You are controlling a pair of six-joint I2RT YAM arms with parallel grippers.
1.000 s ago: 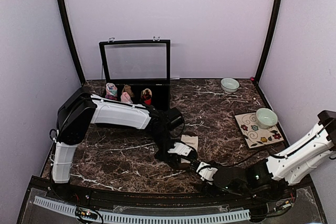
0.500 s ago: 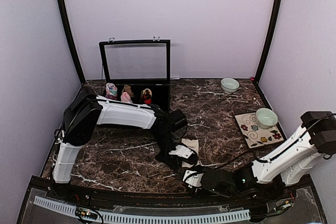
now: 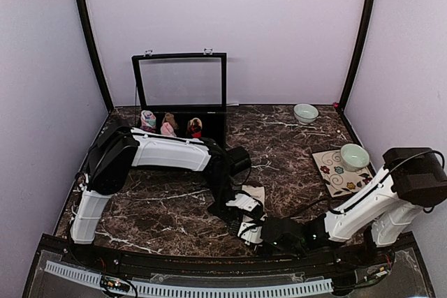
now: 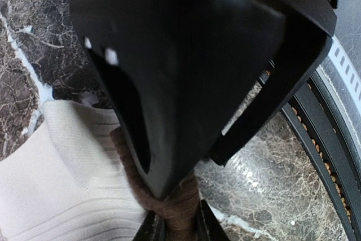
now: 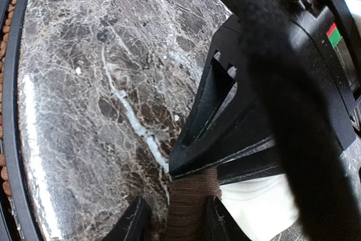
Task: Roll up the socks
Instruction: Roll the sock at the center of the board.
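— Marble, that worktop [image 3: 160, 200]? Dark brown, glossy, white veins all through it.
— Looks so. The cream sock [image 3: 254, 192] lies on it towards the near edge, between the two arms. It is soft ribbed knit, flat at one end and gathered at the other into a brown cuff [image 4: 180, 204].
— Who has the cuff?
— The left hand [image 4: 176, 228] is pinched tight on it, with the brown fabric squeezed to a thin neck between the fingers. The right hand [image 5: 177, 224] meets it from the opposite side, a finger on either side of the same brown end. Whether it grips I cannot tell; one side shows a sliver of gap.
— And the black case [image 3: 211, 129] at the back left?
— Hard-edged, its glazed lid [image 3: 180, 82] upright. Three rolled sock bundles stand in a row inside: a pink-and-teal bundle [image 3: 148, 121], a tan bundle [image 3: 168, 125] and a dark bundle [image 3: 195, 128] with red in it.
— The crockery?
— Two pale green bowls on the right, round and smooth. The far bowl [image 3: 305, 112] sits on bare stone, the near bowl [image 3: 354, 155] on a square tile [image 3: 334, 178] painted with flowers.
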